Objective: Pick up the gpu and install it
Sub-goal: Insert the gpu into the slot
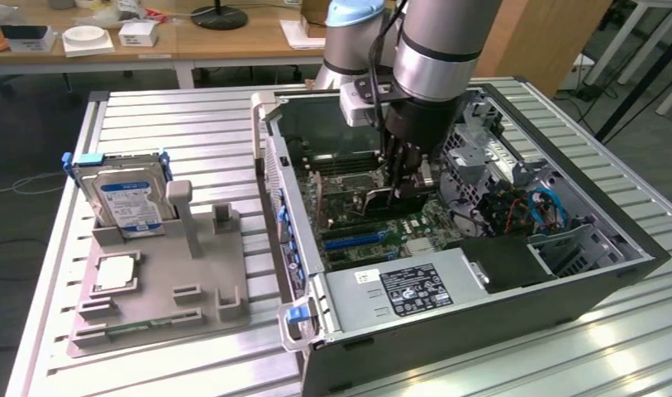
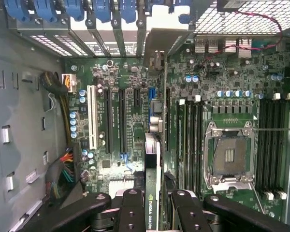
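My gripper (image 1: 408, 188) is down inside the open computer case (image 1: 600, 273), over the green motherboard (image 2: 116, 82). It is opening around the gpu (image 2: 155, 145), a thin dark card seen edge-on in the wrist view between the two black fingers (image 2: 132, 205). The card's pale metal bracket (image 2: 160, 46) points toward the case's rear slot openings with blue clips (image 2: 104, 12). The card is just above the black expansion slots (image 2: 122, 121), roughly parallel to them. Whether its edge touches a slot cannot be told. In the exterior view the gpu (image 1: 393, 201) shows as a dark strip below the fingers.
Beside the card lie the empty processor socket (image 2: 230, 155) and memory slots (image 2: 270, 140). The power supply (image 1: 407, 289) fills the case's near end. At the exterior view's left, a grey fixture tray (image 1: 159, 298) carries a hard drive (image 1: 131, 205) and a small square chip (image 1: 115, 273).
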Robot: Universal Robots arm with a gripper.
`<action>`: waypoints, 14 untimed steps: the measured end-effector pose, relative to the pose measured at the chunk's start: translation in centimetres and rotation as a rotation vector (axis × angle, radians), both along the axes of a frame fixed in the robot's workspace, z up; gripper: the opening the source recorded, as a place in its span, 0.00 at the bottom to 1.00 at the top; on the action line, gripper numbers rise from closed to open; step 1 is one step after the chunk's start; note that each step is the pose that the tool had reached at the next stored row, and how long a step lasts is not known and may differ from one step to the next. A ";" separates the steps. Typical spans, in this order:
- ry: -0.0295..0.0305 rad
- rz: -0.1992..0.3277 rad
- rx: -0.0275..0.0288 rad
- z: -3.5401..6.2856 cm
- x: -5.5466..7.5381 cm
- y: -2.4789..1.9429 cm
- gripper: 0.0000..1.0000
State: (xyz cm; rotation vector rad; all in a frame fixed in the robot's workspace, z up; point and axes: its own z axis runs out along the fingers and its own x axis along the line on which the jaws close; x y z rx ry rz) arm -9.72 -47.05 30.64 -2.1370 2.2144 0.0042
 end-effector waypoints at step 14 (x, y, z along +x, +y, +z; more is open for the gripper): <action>0.0000 0.027 0.0000 -1.20 -1.0 0.00 0.26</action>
